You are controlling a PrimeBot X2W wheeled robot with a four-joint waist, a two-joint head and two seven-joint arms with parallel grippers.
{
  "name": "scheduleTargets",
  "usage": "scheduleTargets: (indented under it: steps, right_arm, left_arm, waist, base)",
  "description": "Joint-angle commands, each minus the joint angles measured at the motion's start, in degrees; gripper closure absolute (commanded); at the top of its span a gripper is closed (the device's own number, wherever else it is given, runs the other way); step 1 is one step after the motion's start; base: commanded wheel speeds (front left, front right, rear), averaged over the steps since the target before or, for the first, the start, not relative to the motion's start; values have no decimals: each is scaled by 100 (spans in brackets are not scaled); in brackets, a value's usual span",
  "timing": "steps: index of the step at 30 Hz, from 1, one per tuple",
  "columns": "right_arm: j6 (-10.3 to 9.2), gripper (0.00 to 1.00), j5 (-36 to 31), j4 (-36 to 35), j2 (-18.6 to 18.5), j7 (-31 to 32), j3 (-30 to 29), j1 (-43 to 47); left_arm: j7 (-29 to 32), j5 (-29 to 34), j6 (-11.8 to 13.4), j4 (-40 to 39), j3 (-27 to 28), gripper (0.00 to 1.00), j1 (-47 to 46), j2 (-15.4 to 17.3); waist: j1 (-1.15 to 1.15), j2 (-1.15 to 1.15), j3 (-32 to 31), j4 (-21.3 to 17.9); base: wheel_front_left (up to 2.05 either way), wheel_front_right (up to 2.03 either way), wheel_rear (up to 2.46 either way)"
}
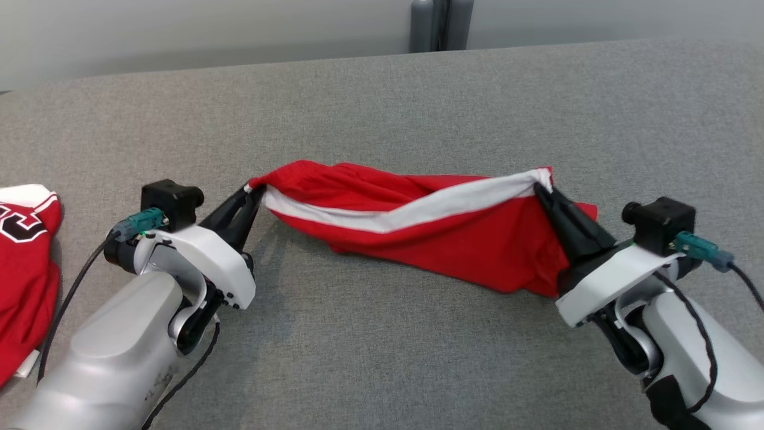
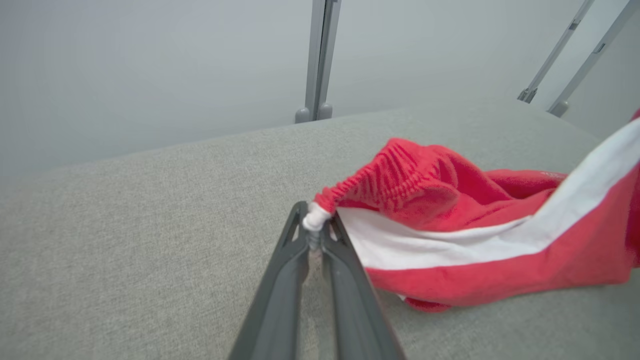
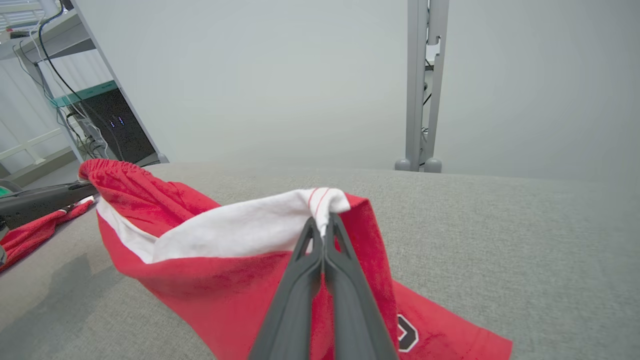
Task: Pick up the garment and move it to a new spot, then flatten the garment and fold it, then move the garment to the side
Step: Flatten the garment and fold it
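Spanning both hands: one red garment (image 1: 441,233) with a white stripe, its middle sagging onto the grey table (image 1: 382,358). Left hand (image 1: 256,190) is pinching the garment's gathered left end; right hand (image 1: 540,190) is pinching its right end, jaws pressed together. Handling judgement: both ends should be lifting level and drawing apart evenly, so nothing drags. Markings: black-and-white emblem (image 3: 406,334) is showing low on the garment, unreadable; red jersey (image 1: 27,257), well left of the garment, is showing partial block lettering.

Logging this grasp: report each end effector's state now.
Left end effector: closed, holding the red garment by one end.
Right end effector: closed, holding its other end.
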Motion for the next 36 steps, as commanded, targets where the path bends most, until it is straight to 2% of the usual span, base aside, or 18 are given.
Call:
scheduleTargets:
  steps: [1,8,11,12,19,23,28,36]
  right_arm:
    - [4,100,-10,-91,-88,-95,-107,-76]
    - [4,100,-247,-751,-336,-244,-733,-129]
    - [3,100,-327,-982,-400,-216,-916,-147]
    - [3,100,-413,-1254,-432,-180,-1094,-193]
    - [3,100,-770,-2273,-406,108,-1736,-302]
    - [3,100,-862,-2664,-326,374,-1960,-293]
    - [3,100,-804,-2802,-244,539,-2072,-377]
    - [3,100,-595,-2386,-374,513,-2002,-1056]
  left_arm:
    - [-42,-34,83,-141,166,100,-60,52]
    - [-49,56,676,-1656,1350,100,375,197]
    - [-49,10,822,-2109,1547,100,517,246]
    - [-50,61,1015,-2510,1689,100,580,374]
    - [181,179,1707,-3952,1954,100,493,724]
    - [365,219,1932,-4501,2008,100,425,864]
    - [431,244,1988,-4733,2075,100,269,895]
    - [352,311,1502,-4113,1975,100,-557,572]
  waist:
    - [0,0,-55,-14]
    - [0,0,-316,-54]
    - [0,0,-385,-70]
    - [0,0,-445,-87]
    - [0,0,-637,-131]
    - [0,0,-670,-156]
    - [0,0,-547,-205]
    - [0,0,97,-238]
  base:
    - [0,0,0]
    - [0,0,0]
    - [0,0,0]
    - [0,0,0]
    - [0,0,0]
    - [0,0,0]
    - [0,0,0]
    - [0,0,0]
